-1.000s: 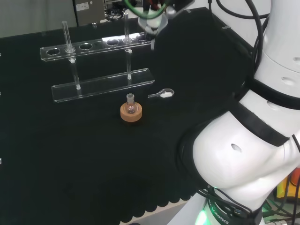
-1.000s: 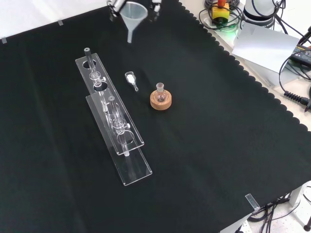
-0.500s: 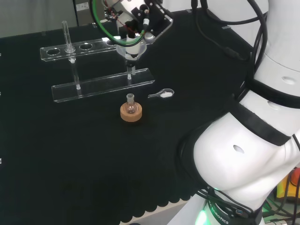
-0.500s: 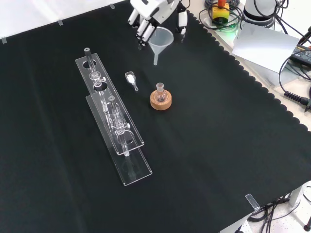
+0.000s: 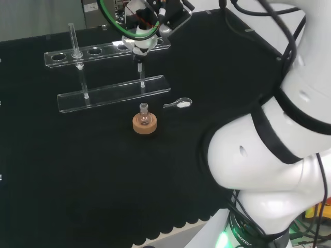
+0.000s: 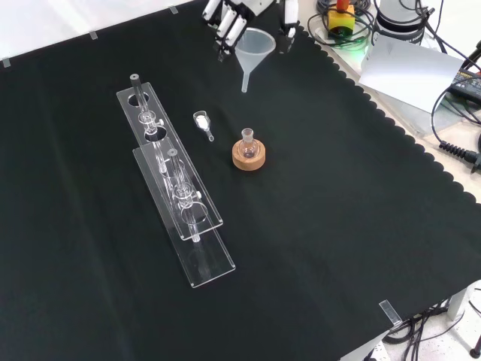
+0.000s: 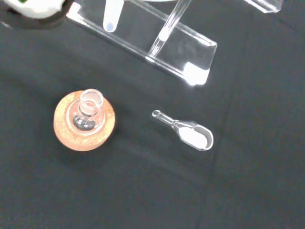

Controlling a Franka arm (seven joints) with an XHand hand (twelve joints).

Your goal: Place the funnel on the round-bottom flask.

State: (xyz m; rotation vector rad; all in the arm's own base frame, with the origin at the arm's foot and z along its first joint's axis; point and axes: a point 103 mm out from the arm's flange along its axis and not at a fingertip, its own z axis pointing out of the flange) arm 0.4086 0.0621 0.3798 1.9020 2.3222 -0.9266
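Funnel (image 6: pixel 254 51) in robot hand (image 6: pixel 234 16) — above round-bottom flask (image 6: pixel 248 147)

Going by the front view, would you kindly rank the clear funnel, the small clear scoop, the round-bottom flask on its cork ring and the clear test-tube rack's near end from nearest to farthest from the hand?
1. Clear funnel: held in the hand, at the view's top.
2. Small clear scoop: lower, slightly left.
3. Round-bottom flask on its cork ring: below the funnel, a little past the scoop.
4. Test-tube rack's near end: lowest, farthest.

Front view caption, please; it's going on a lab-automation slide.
The hand carries a clear funnel above the cloth, high over the round-bottom flask.
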